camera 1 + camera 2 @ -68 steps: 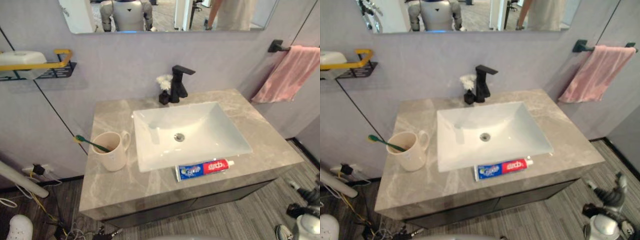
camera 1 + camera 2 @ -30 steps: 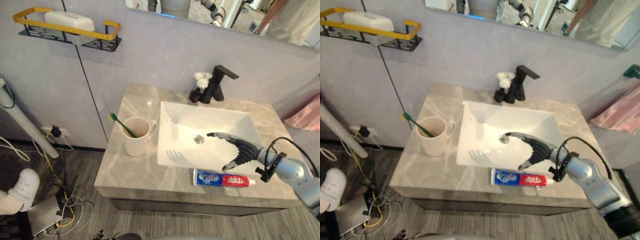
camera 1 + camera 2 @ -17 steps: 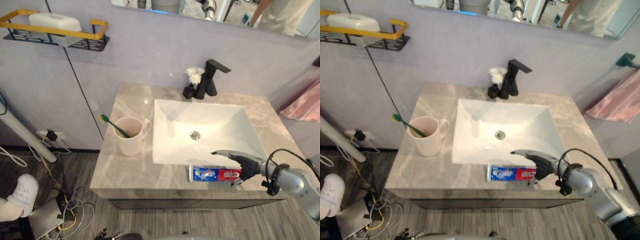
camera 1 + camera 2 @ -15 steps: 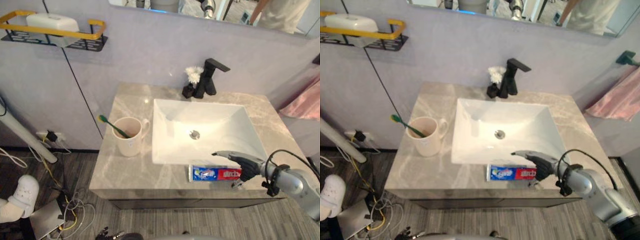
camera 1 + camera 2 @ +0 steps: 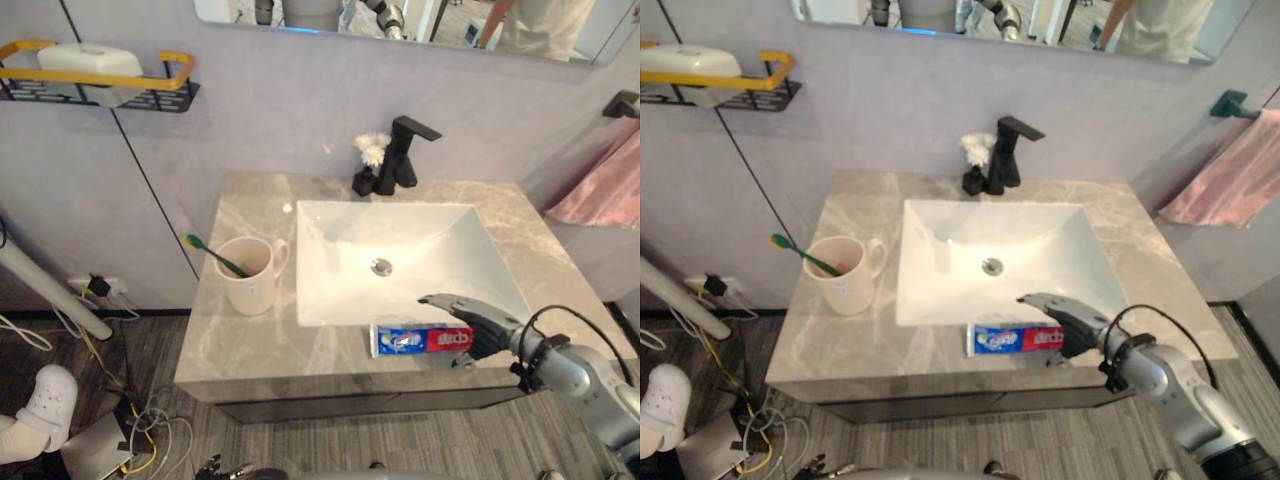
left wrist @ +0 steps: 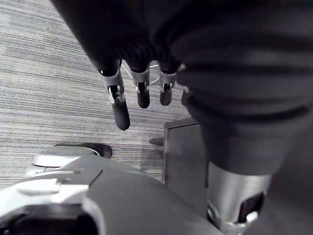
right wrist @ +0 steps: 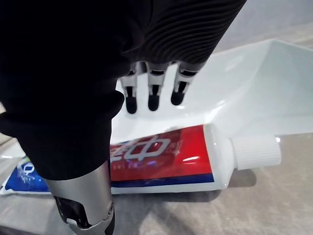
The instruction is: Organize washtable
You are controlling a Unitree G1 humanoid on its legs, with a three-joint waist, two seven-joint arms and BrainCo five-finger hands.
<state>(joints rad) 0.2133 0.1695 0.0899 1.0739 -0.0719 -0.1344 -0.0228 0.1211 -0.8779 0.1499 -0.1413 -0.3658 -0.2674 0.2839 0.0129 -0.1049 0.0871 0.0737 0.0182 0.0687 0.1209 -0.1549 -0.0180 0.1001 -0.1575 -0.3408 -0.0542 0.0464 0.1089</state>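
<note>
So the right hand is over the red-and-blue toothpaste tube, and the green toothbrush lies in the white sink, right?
No. The green toothbrush stands in the cream ceramic mug, beside the white sink, per the left eye view. The right hand is over the red-and-blue toothpaste tube.

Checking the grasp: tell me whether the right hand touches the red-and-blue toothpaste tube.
Cannot tell. In the right wrist view the right hand's fingers hang over the red-and-blue toothpaste tube; its thumb crosses it, hiding any contact.
</note>
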